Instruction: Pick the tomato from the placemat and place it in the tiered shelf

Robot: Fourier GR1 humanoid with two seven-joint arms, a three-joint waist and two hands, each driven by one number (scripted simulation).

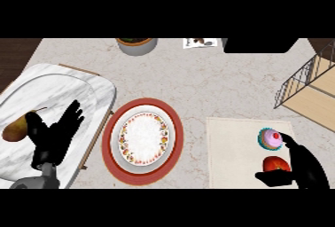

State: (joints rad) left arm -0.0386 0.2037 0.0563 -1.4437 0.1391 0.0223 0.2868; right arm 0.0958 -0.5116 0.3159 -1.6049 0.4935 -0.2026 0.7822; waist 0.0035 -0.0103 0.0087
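My right hand (305,171) comes in at the lower right corner and lies over the placemat (235,146), spread open. The thumb juts left along the bottom and the fingers (291,148) run straight up and to the left. The tomato (275,163) sits on the placemat in the crook between them, just above the thumb and against the inner edge of my hand. I have not curled round it, and I cannot tell whether I am truly touching it. My fingertip ends right by a cupcake (270,137) with pink icing, which stands on the same mat just above the tomato.

Up and to the right of the mat, well apart from the tomato, is the shelf (307,86), with wire sides and pale wooden tiers.

Left of the mat lies a white plate (144,137) with a patterned rim, on a round red mat (111,153).

Further left is a marble tray (59,88). My left hand (56,133) rests open over it, fingers pointing up. A pear (16,128) lies on the tray just beside that hand.

At the counter's far edge are a grey pot (136,46), a small card (200,42) and a dark block (258,45).
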